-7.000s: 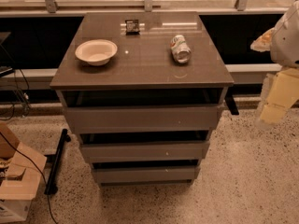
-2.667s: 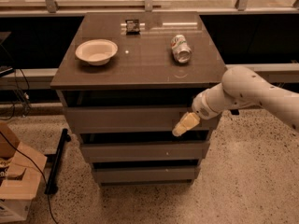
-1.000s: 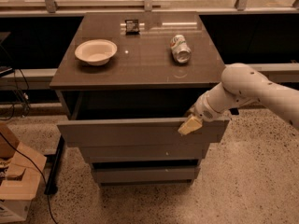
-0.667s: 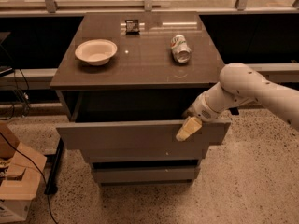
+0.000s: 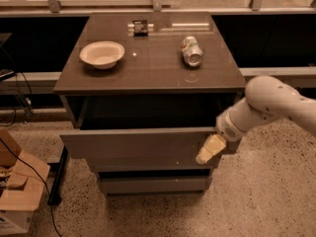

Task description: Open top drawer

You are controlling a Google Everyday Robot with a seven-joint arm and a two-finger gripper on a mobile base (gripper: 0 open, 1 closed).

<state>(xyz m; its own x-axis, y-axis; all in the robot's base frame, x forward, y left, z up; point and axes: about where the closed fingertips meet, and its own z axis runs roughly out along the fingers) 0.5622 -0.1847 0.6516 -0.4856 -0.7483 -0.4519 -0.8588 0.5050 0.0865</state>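
Observation:
The top drawer (image 5: 138, 146) is a wide grey-brown flat front, pulled out from the cabinet so a dark gap shows behind it. My gripper (image 5: 211, 148) is at the drawer front's right end, its pale finger lying over the front just below the top edge. The white arm (image 5: 266, 107) reaches in from the right. The narrower middle drawer front (image 5: 155, 184) sits below, pushed in. The lowest front is visible.
On the glossy cabinet top (image 5: 153, 68) stand a white bowl (image 5: 101, 54), a tipped can (image 5: 191, 51) and a small dark object (image 5: 140, 27). A cardboard box (image 5: 17, 191) with cables lies at the lower left. A black bar (image 5: 57, 177) leans beside the cabinet.
The drawer went from shut to pulled well out toward me. My gripper moved with its right end, mostly down.

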